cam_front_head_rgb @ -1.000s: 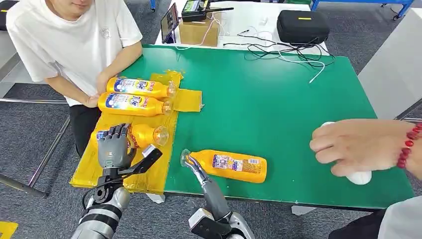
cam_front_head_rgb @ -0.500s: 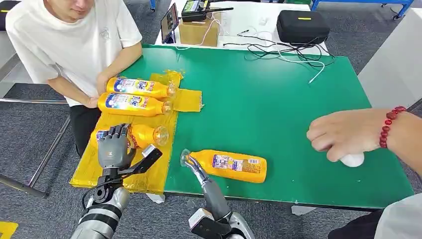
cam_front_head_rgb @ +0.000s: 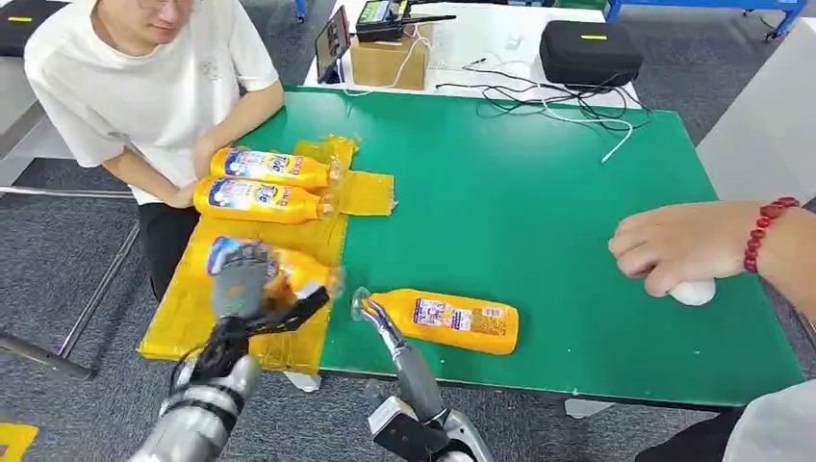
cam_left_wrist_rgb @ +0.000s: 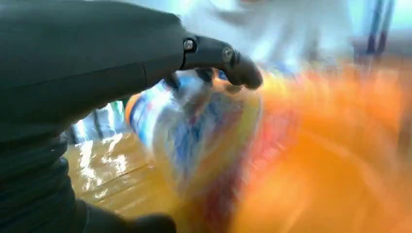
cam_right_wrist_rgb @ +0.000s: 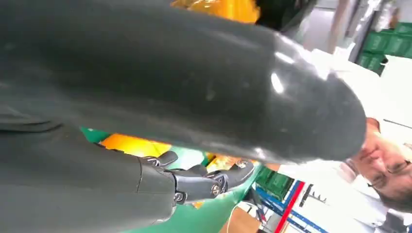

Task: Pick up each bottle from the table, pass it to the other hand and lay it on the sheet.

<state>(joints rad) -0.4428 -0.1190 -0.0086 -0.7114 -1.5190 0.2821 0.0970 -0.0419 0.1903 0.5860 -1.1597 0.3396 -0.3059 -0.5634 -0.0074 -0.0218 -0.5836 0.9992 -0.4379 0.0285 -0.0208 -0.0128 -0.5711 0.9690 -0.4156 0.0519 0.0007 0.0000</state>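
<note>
Green tabletop point(cam_front_head_rgb: 539, 183) with a yellow sheet point(cam_front_head_rgb: 183, 322) laid along its left edge. Two orange bottles point(cam_front_head_rgb: 274, 167) point(cam_front_head_rgb: 260, 200) lie side by side on the far part of the sheet; a third bottle point(cam_front_head_rgb: 289, 272), blurred, is being let go by the left hand point(cam_front_head_rgb: 241, 284) over the sheet. A fourth bottle point(cam_front_head_rgb: 452, 320) lies on the bare tabletop, its cap end at the right hand point(cam_front_head_rgb: 370, 313); whether that hand grips it cannot be told. One person point(cam_front_head_rgb: 154, 87) sits at the left; another person's hand point(cam_front_head_rgb: 688, 245) rests on a white object point(cam_front_head_rgb: 693, 292).
</note>
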